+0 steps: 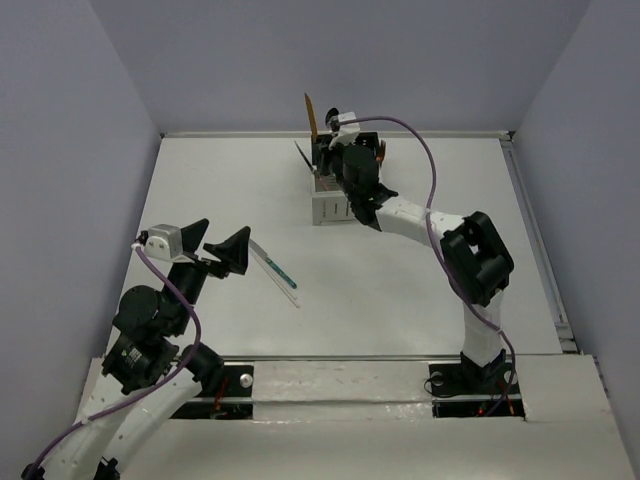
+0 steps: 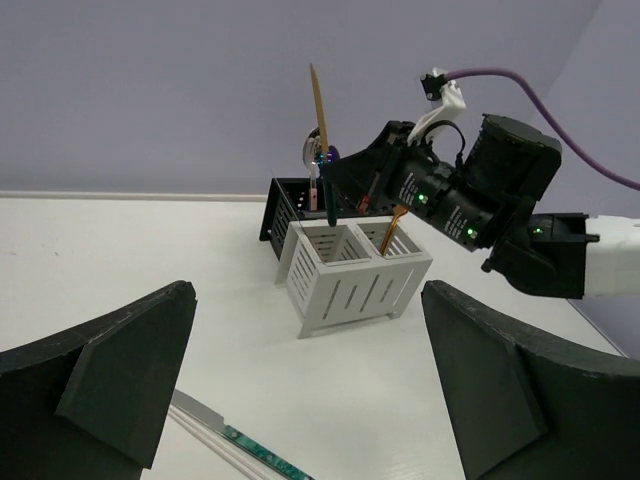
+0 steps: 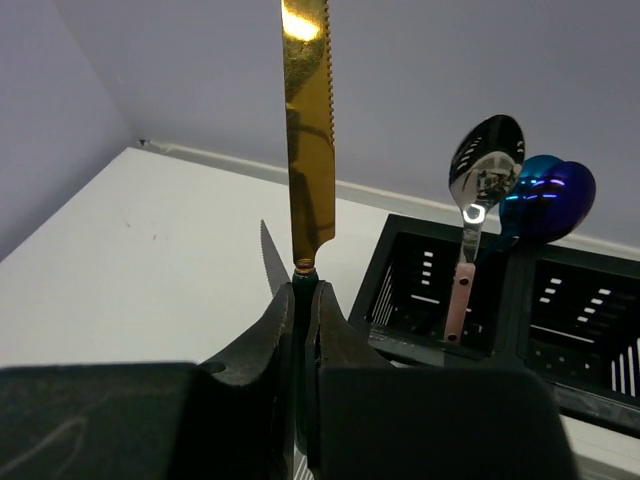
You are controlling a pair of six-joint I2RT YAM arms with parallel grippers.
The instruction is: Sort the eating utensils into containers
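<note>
One gold-bladed knife (image 3: 307,130) stands upright, pinched by its dark green handle between the closed fingers of the right pincer (image 3: 303,300). Its blade is serrated along one edge and rises straight above the fingertips. Just beyond that pincer and to its right sits the caddy (image 3: 420,300), showing black compartments with dotted holes. A pink-handled spoon (image 3: 470,230) with a silver bowl stands bowl-up in one of them, and a shiny blue spoon (image 3: 545,195) rises beside it. A thin silver serrated tip (image 3: 270,258) pokes up just left of the fingers, its lower part hidden behind them. The held knife's lower end is hidden too, so I cannot tell which compartment it is over.

The left pincer (image 2: 308,330) is spread wide above the surface (image 1: 400,290). Below it, between the fingers, a teal-handled knife (image 2: 245,445) lies flat, cut off by the picture's bottom edge. Pale thin lines run alongside it, too faint to identify. Ahead of this pincer are the caddy's white slotted compartments, with an orange-handled utensil (image 2: 393,232) leaning in the right one.
</note>
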